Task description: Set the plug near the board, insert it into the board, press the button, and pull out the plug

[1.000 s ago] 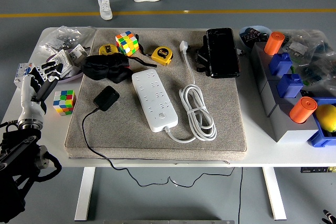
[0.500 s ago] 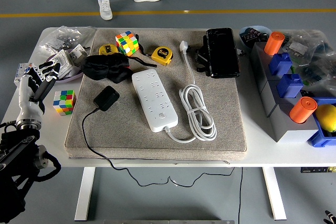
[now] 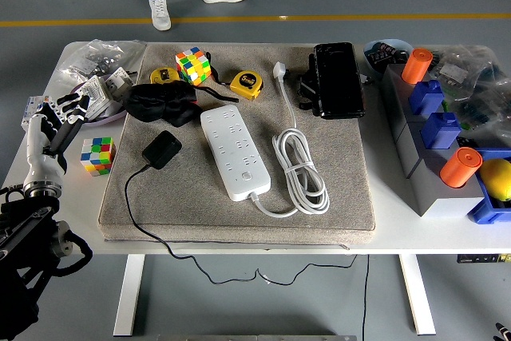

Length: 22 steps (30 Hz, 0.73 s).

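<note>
The left hand (image 3: 57,121) is hovering over the left edge of the white desk (image 3: 399,221), fingers spread and relaxed, gripping nothing. It is sitting just left of a small colour cube (image 3: 97,155) that is lying on the bare desk beside the grey mat (image 3: 351,189). Only the right hand's fingertips are showing, at the bottom right corner.

The black plug (image 3: 162,149) is lying flat on the mat, just left of the white power strip (image 3: 235,152) and apart from it, its black cord (image 3: 136,217) trailing toward the mat's near edge and hanging below the desk. The power strip is lying at a slant in the middle of the mat, nothing plugged into it. Its own white cable (image 3: 302,172) is sitting coiled just to its right.

Behind the plug a black cloth bundle (image 3: 162,104) is resting on the mat, with a second colour cube (image 3: 192,65) and a yellow tape measure (image 3: 247,84) further back. A black case (image 3: 337,79) is lying at the mat's far right.

At the top, a person's feet in white shoes (image 3: 160,12) are standing on the floor beyond the desk.
</note>
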Available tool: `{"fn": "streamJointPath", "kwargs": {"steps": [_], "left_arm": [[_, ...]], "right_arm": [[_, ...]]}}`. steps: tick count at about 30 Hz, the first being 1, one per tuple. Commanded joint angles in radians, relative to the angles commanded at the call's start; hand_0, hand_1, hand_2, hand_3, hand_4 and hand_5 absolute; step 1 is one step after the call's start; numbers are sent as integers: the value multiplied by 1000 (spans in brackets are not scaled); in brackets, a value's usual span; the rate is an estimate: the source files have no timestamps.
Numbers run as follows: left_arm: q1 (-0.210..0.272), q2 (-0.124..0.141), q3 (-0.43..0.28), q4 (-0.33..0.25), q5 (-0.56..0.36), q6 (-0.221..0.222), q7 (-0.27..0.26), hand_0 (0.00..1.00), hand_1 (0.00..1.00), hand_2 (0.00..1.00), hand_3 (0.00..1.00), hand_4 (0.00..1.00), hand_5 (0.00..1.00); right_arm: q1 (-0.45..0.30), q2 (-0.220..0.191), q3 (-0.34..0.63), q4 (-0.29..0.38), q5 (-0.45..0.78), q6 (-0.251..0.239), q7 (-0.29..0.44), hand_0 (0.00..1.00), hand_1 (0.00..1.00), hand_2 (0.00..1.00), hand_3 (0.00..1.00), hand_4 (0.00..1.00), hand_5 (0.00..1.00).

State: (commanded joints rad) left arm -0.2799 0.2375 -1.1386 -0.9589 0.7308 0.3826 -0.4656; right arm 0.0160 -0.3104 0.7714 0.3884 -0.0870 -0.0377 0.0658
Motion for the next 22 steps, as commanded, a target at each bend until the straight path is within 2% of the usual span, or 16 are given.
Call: {"fn": "streamJointPath", "kwargs": {"steps": [14, 22], "left_arm": [[7, -1, -13, -8, 0, 1, -3, 531, 627, 603, 591, 874, 397], [-12, 12, 3, -9, -5, 2, -5, 530, 627, 603, 591, 874, 397]], "right_arm": [[2, 2, -8, -2, 8, -3, 1, 609, 666, 663, 538, 817, 498], [30, -1, -26, -4, 13, -3, 1, 609, 666, 663, 538, 816, 498]]}}
